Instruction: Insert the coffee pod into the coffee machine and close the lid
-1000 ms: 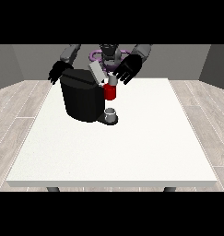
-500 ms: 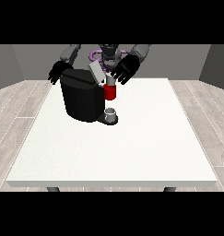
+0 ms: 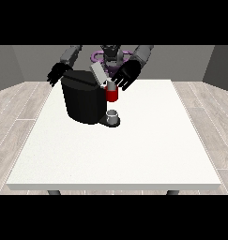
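Coffee pod: cannot pick it out for sure; a small grey-white bit shows at the top of the red brew head (image 3: 111, 94), right under the hand at the view's right (image 3: 124, 76), but whether that is the pod is unclear. Coffee machine (image 3: 83, 99) is a black, rounded body standing on the worktop (image 3: 134, 140) near its far edge, left of centre. Its lid (image 3: 98, 74) is a light grey flap, raised and tilted, rising from the machine's top toward the far side. The red brew head sticks out on the machine's right side as seen here. Below it a small grey cup (image 3: 113, 116) sits on the machine's dark base plate.

Hand at the view's right: black, fingers spread and pointing down toward the worktop, poised just above and beside the red head, close to the lid's lower end. Contact with lid or head cannot be told. Nothing clearly held in it.

Hand at the view's left (image 3: 57, 74): black, fingers relaxed and splayed, at the far left upper corner of the machine, just behind it. Touching or apart cannot be told. Holds nothing visible.

Both arms reach in from the robot torso (image 3: 109, 55) at the worktop's far edge.
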Controlling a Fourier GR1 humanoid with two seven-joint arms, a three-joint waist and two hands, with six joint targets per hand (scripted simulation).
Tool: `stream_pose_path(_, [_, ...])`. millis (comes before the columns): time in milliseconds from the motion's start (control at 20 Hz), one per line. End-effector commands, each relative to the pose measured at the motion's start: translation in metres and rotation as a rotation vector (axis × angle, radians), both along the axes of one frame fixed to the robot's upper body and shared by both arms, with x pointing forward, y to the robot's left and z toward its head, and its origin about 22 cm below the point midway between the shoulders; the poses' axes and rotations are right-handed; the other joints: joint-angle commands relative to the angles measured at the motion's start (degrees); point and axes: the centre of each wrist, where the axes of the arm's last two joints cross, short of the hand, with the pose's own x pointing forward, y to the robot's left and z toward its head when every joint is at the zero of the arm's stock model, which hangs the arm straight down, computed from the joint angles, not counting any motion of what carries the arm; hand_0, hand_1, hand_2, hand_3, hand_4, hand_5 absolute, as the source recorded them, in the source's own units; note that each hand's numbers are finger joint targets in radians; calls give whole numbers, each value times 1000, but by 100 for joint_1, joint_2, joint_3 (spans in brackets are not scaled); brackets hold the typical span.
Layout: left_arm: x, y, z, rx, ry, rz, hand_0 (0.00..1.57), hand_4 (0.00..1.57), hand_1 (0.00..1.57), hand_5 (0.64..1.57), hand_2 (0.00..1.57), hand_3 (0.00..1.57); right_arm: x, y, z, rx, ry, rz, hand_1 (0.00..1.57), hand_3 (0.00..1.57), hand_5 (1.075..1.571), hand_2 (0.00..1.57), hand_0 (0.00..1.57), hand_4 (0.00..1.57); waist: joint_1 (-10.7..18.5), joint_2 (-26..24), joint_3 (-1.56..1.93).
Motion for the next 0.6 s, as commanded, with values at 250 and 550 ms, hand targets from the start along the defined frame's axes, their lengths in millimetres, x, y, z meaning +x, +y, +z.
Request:
stream_pose_path(250, [1, 11, 22, 6, 14, 7, 1249, 480, 1249, 1571, 1282, 1181, 5, 8, 12, 0, -19, 11, 0, 0, 1571, 0, 0, 446, -44, 178, 1])
stream_pose_path(550, [3, -12, -24, 4, 64, 4, 1211, 460, 1211, 1571, 1239, 1123, -4, -7, 2, -23, 32, -13, 0, 0, 1571, 0, 0, 366, -120, -35, 0])
